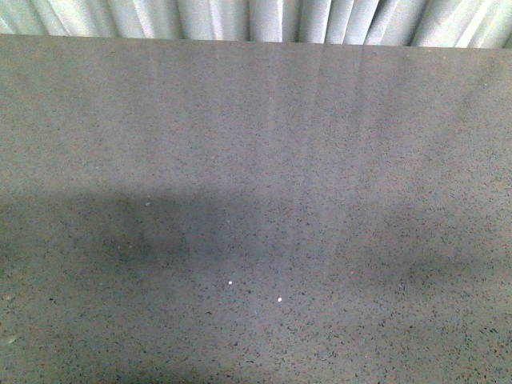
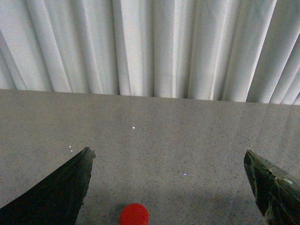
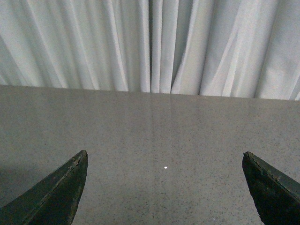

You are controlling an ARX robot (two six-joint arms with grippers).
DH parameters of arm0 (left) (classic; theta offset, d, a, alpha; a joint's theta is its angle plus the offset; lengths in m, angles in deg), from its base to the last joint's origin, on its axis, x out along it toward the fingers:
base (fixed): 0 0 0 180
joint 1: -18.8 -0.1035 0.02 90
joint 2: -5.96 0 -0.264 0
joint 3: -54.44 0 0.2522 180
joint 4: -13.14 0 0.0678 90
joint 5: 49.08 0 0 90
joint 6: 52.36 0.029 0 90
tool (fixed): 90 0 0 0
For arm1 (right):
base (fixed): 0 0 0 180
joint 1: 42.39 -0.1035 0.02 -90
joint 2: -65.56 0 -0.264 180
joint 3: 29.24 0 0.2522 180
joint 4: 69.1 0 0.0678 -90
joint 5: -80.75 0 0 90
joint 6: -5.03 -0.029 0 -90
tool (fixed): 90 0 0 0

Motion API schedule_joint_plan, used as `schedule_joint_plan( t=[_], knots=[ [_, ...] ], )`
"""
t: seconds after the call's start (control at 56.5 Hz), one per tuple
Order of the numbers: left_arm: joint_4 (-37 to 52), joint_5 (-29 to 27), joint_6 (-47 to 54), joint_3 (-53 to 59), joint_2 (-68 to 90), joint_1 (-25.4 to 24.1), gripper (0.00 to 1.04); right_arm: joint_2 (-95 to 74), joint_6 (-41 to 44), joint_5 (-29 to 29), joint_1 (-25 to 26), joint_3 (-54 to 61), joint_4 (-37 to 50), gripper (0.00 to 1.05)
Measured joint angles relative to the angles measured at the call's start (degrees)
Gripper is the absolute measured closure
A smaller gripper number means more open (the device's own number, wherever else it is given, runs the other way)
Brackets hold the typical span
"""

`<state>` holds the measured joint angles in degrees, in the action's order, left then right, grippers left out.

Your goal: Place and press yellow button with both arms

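The yellow button is out of view in every frame. In the left wrist view my left gripper [image 2: 168, 151] is open over the grey speckled table [image 2: 187, 126], its two dark fingers [image 2: 65, 187] spread wide with a small round red object between them. My right gripper [image 3: 165, 153] is likewise open in the right wrist view, with only bare table [image 3: 164, 122] between its fingers [image 3: 56, 192]. Neither arm shows in the front view, which holds only the table top [image 1: 256, 200] and the curtain behind it.
A small round red object [image 2: 134, 214] lies on the table at the near edge of the left wrist view, between the left fingers. A white pleated curtain [image 1: 256, 18] hangs behind the table's far edge. Small white specks [image 1: 279, 300] dot the surface.
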<state>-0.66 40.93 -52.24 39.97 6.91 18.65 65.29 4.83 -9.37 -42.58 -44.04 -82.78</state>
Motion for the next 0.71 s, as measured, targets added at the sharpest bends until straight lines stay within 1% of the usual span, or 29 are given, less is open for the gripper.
schedule_joint_plan(
  t=[0.708],
  knots=[
    [0.0, 0.0, 0.0, 0.0, 0.0, 0.0, 0.09, 0.0, 0.0, 0.0, 0.0, 0.0, 0.0, 0.09]
  ],
)
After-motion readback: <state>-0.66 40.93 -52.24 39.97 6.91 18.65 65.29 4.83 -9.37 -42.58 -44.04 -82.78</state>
